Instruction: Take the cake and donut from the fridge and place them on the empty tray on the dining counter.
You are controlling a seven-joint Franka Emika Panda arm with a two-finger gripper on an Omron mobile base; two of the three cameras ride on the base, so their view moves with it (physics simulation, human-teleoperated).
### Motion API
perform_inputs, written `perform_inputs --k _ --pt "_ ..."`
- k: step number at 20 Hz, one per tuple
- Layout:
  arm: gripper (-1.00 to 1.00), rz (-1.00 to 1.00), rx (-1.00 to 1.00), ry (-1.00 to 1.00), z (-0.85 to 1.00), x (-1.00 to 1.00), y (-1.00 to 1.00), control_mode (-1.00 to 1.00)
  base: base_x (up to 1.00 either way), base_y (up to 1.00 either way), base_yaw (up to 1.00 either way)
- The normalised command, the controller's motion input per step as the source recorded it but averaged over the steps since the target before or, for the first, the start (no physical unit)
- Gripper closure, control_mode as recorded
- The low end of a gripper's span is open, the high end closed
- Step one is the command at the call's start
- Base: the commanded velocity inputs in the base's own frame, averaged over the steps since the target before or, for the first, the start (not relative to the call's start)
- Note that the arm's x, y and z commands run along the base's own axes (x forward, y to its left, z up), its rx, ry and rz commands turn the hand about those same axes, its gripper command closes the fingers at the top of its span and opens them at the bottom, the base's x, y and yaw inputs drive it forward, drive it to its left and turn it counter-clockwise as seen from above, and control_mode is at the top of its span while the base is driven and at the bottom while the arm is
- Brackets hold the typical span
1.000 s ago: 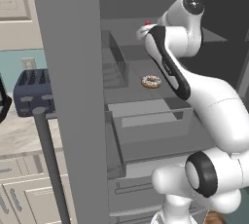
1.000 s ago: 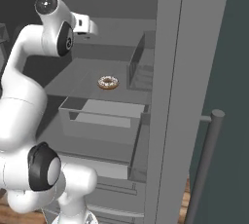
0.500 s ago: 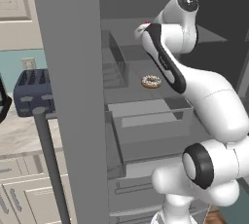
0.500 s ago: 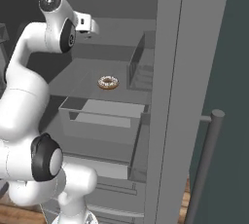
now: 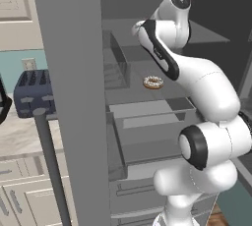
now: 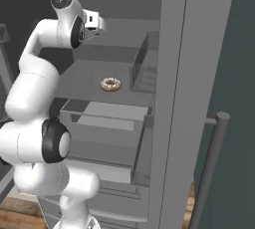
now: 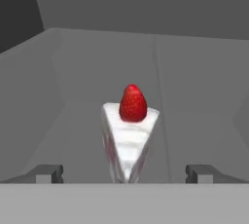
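Note:
The fridge [image 5: 74, 72] stands open and my arm reaches onto its upper shelf. In the hand view the cake [image 7: 127, 135], a white wedge with a red berry on top, stands upright just ahead of my gripper [image 7: 126, 173]. The gripper is open, with one fingertip [image 7: 48, 172] on each side of the wedge's tip and neither touching it. The donut [image 5: 153, 82] lies flat on the shelf below, seen in both base views [image 6: 110, 84], apart from the arm. My hand [image 6: 93, 22] hangs above and behind it.
An open grey drawer [image 5: 147, 117] juts out under the donut's shelf. Door bins [image 5: 115, 63] line the left door, and the right door [image 6: 189, 98] with its bar handle [image 6: 209, 168] stands close. A dark toaster [image 5: 32, 92] sits on the wall counter [image 5: 19, 136].
The hand has pushed slightly deeper along the upper shelf toward the cake and now covers it in the left base view. The gripper stays open and the donut has not moved.

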Motion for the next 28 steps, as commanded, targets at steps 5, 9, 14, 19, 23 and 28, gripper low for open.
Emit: perform_inputs --k 5,9,14,19,23,28 --pt "-1.00 0.00 0.00 0.03 0.00 0.50 0.00 -1.00 0.00 0.00 0.00" --pt "-1.00 0.00 0.00 0.05 -0.01 0.50 0.00 -1.00 0.00 0.00 0.00" --pt "-1.00 0.00 -0.02 0.12 -0.10 0.11 0.00 -1.00 0.00 0.00 0.00" --pt "1.00 0.00 -0.03 0.15 -0.13 0.00 0.09 -1.00 0.00 0.00 0.00" --pt "1.00 0.00 -0.01 0.01 -0.12 0.19 0.19 -1.00 0.00 0.00 0.00" --pt "1.00 0.00 0.00 -0.06 -0.04 0.05 0.04 -1.00 0.00 0.00 0.00"
